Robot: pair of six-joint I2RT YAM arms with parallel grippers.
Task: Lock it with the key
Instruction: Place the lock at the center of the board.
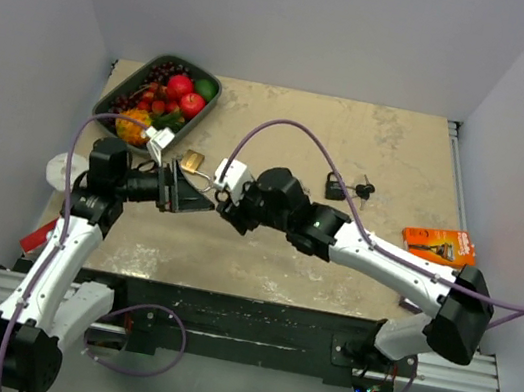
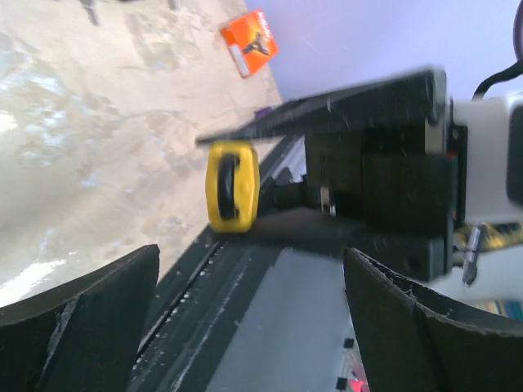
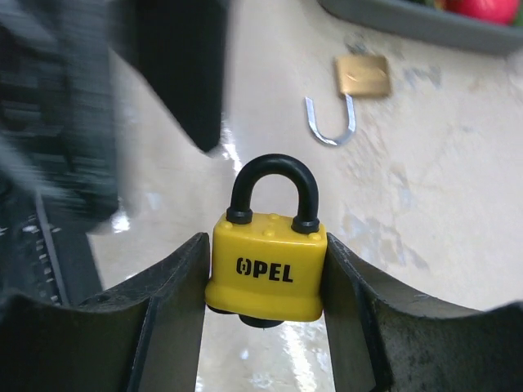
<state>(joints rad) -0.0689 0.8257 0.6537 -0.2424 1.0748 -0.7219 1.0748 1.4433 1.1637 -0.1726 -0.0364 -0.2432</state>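
My right gripper is shut on a yellow "OPEL" padlock with a black shackle that sits down in the body. It holds the padlock above the table at centre left. My left gripper faces it at close range, open and empty. In the left wrist view the yellow padlock shows edge-on beyond my open left fingers. A bunch of keys lies beside a black padlock at mid table. No key shows in either gripper.
A brass padlock with its shackle open lies just behind the grippers, also in the right wrist view. A dark tray of fruit stands at back left. An orange packet lies at right.
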